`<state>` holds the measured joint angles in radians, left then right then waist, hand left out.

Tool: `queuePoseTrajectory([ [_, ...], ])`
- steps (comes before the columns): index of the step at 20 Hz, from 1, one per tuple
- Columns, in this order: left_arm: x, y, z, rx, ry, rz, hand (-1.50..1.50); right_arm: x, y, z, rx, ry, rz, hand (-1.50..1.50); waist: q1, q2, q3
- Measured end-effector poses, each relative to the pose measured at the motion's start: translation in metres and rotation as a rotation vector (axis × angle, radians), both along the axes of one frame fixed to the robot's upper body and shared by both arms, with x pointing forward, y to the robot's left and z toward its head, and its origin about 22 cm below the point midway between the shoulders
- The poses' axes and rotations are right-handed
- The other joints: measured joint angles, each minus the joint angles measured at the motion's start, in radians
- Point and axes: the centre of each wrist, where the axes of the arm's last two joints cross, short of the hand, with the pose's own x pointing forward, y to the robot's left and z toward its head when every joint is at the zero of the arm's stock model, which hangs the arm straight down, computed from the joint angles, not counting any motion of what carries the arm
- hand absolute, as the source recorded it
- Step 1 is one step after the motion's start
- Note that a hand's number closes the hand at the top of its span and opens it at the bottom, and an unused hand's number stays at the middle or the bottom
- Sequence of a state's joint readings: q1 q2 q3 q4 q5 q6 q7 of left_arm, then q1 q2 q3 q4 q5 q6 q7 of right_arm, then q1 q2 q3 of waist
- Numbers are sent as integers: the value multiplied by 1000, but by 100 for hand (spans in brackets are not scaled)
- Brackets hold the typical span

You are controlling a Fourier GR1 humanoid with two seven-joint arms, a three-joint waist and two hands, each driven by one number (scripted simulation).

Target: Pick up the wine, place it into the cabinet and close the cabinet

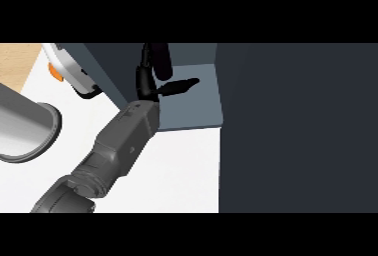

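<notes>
Starting at the far left, a big grey metal cylinder (pixel 22 127) stands upright on the white worktop (pixel 184 170), on its round base. Above it, at the top edge, there's a white appliance with an orange patch (pixel 68 69), only partly in shot, so I can't name it more closely.

Moving right, my left forearm (pixel 118 145) comes up from the lower left corner and slants towards the cabinet. The left hand (pixel 150 91) is at the mouth of the cabinet, over the front edge of the grey-blue shelf (pixel 196 107). It reads as released: fingers (pixel 157 59) straight and pointing up into the dark recess, thumb (pixel 179 86) stuck out to the right, wrapped round nothing that I can see.

The wine: I can't pick it out. Everything around the fingers is black on dark, so whether the bottle stands in there I cannot tell.

Further right, the dark cabinet door (pixel 299 127) fills the rest of the view, standing open alongside the shelf.
</notes>
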<state>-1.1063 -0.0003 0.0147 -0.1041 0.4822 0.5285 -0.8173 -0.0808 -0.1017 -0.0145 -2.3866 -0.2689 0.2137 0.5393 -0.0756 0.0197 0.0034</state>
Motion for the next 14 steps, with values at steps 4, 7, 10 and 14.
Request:
queuePoseTrajectory([
  [4, 0, 1, -1, -19, -12, 0, -150, 0, 2, 0, 8, 0, 10, -150, -4, 0, 1],
  [7, -1, 1, -2, -12, -27, -18, -150, 1, 5, 1, 12, 2, 20, -150, -2, 1, 0],
  [10, -1, 1, -1, -21, -41, -39, -150, 0, 6, -1, 18, 9, 26, -150, -2, 1, -1],
  [14, -1, 1, -2, -25, -53, -73, -150, 1, 6, -1, 14, 5, 25, -150, -2, 1, -1],
])
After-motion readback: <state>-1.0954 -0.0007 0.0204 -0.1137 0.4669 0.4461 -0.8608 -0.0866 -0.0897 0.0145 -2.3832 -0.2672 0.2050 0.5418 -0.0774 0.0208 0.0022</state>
